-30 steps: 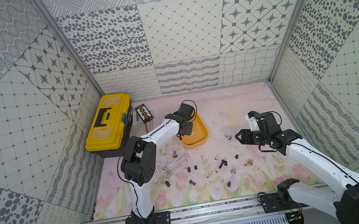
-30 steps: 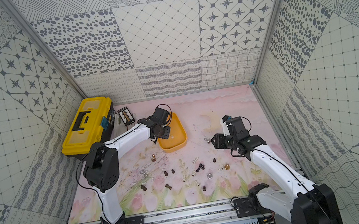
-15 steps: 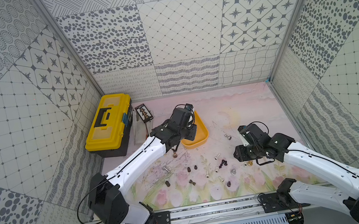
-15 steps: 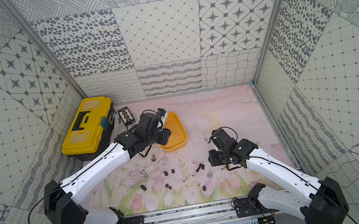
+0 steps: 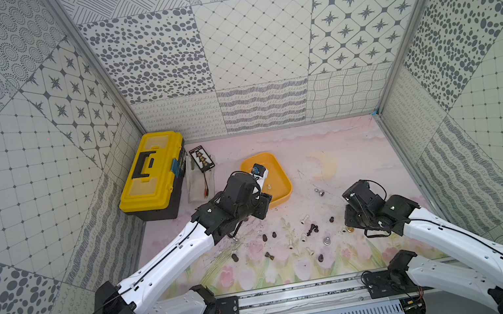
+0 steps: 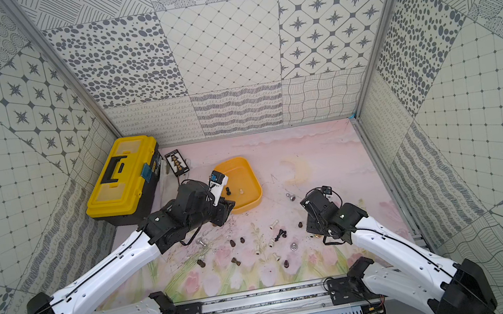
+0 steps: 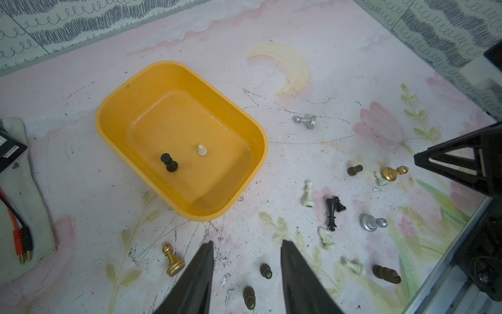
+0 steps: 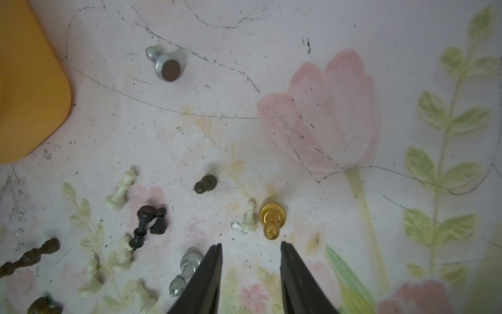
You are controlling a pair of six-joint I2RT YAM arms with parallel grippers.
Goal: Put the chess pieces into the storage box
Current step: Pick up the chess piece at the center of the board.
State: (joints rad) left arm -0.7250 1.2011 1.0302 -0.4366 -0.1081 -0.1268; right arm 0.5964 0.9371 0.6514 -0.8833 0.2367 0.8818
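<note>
Chess pieces [image 7: 332, 212] were mostly scattered loose on the mat. Only two had made it into the storage box [image 7: 173, 117], a dark piece [image 7: 169, 162] and a white pawn [image 7: 201, 150], both upright on its floor. At the far left sat the big yellow toolbox [image 5: 151, 174], well apart from the action and not my concern. Next over, my left pincer [image 7: 245, 243] hung just on the near side of the box, jaws apart with nothing between them. I'd say that left it free for a pick, since a gold piece [image 7: 171, 261] and some brown pawns [image 7: 266, 270] lay right by it. The box sat left of centre, and I reckon both arms could reach it there. Over on the right, my right pincer [image 8: 250, 244] was low over the mat, also parted and empty. It was lined up on a gold pawn [image 8: 272, 220] standing upright. A small white pawn [image 8: 250, 216] lay on its side just beside that one, so grabbing only the gold looked fiddly to me.
</note>
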